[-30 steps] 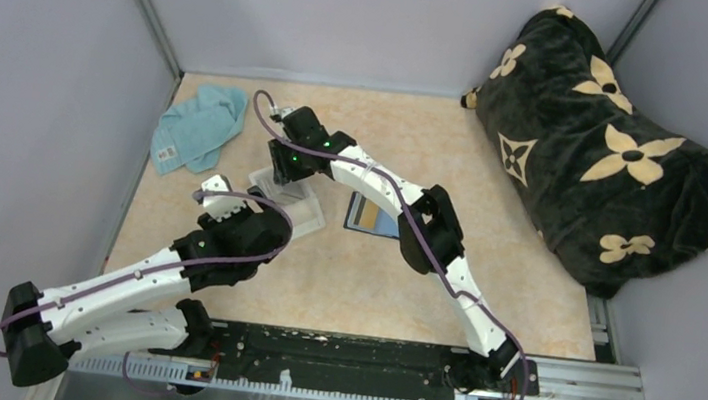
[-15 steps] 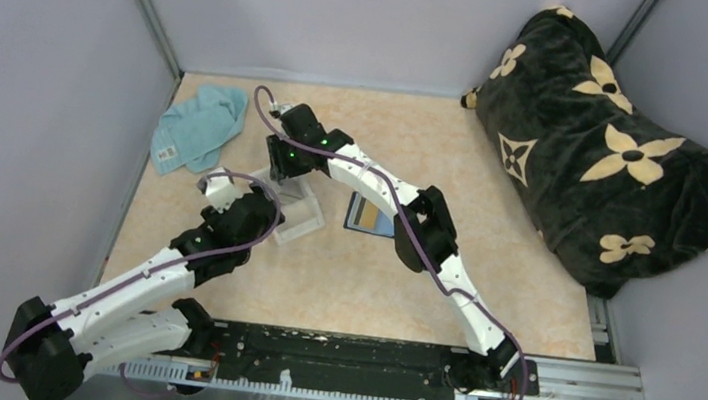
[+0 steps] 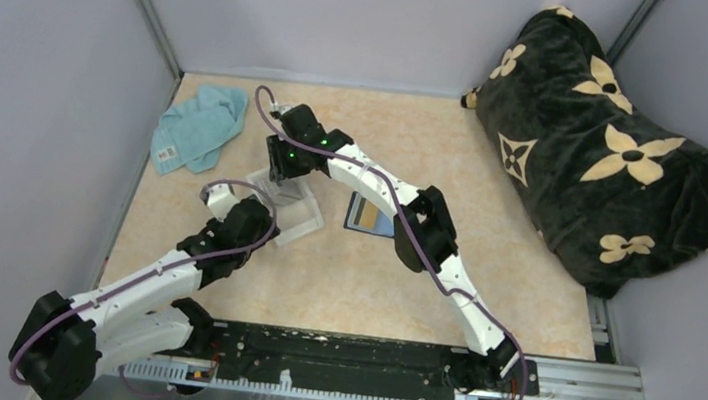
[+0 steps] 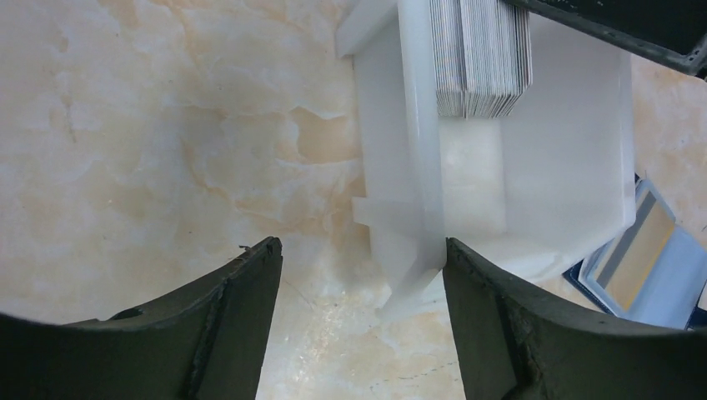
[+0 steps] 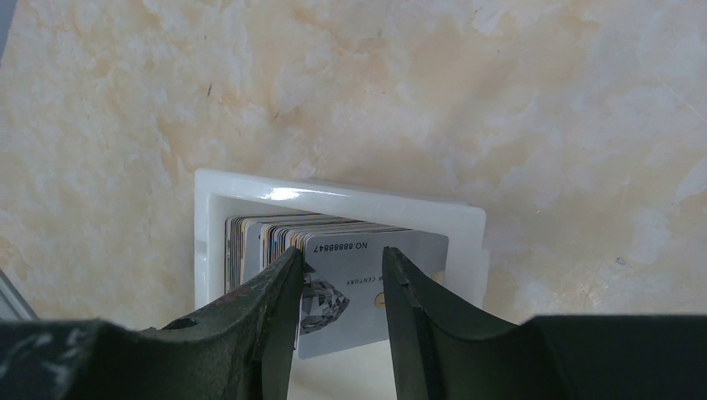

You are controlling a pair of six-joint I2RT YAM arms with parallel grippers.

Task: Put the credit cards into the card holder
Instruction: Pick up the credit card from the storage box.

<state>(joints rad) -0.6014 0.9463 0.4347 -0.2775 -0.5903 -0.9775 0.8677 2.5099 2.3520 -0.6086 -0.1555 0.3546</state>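
As the right claw (image 5: 339, 254) hovers, credit cards (image 5: 346, 308) stand between its jaws.

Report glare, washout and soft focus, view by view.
Right wrist: glare spot on the tray rim, card print sharp, right fingers soft. Left wrist: tray wall washed out, left fingers dark, blurred. Top external: even light, no glare.
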